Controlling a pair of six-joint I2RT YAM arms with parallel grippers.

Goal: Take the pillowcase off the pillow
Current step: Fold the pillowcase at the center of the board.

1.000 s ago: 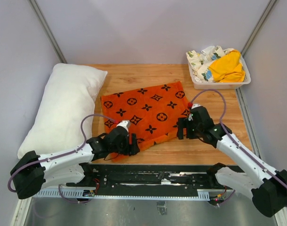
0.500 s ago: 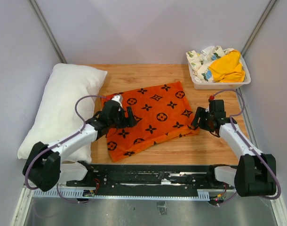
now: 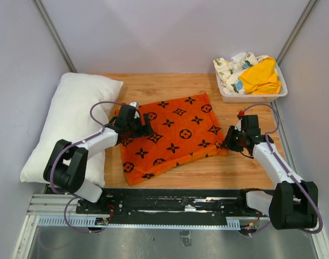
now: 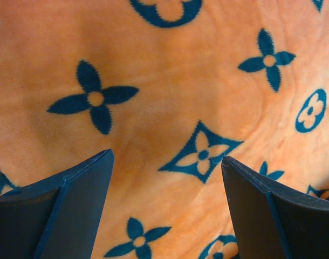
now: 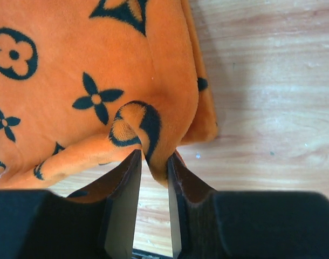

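Wood makes up the table (image 3: 170, 83), the biggest thing in my top view. The pillow (image 3: 73, 121) is next in size: plain white and plump, it lies along the 9 o'clock side and runs from 11 o'clock down toward 7. It is bare, with no cover on it.

The pillowcase (image 3: 172, 135) lies spread flat in the middle of the table, just beside the pillow at its 3 o'clock. My left arm crosses the gap between them, so I cannot tell whether the two touch.

At 1 o'clock on the table sits a white bin (image 3: 251, 97). It holds a yellow cloth (image 3: 260, 77) and, at that cloth's 9 o'clock, a floral cloth (image 3: 229, 70).

My left gripper (image 3: 140, 127) is over the pillowcase's 10 o'clock corner. On its wrist camera the jaws stand wide apart with only orange plush (image 4: 170, 81) between them. I cannot tell whether the tips press the fabric.

My right gripper (image 3: 229, 143) is at the pillowcase's 4 o'clock corner. Its wrist camera shows the gripper (image 5: 152, 162) nearly closed, pinching a raised fold of the pillowcase (image 5: 73, 65) at its edge, with bare wood at 3 o'clock.
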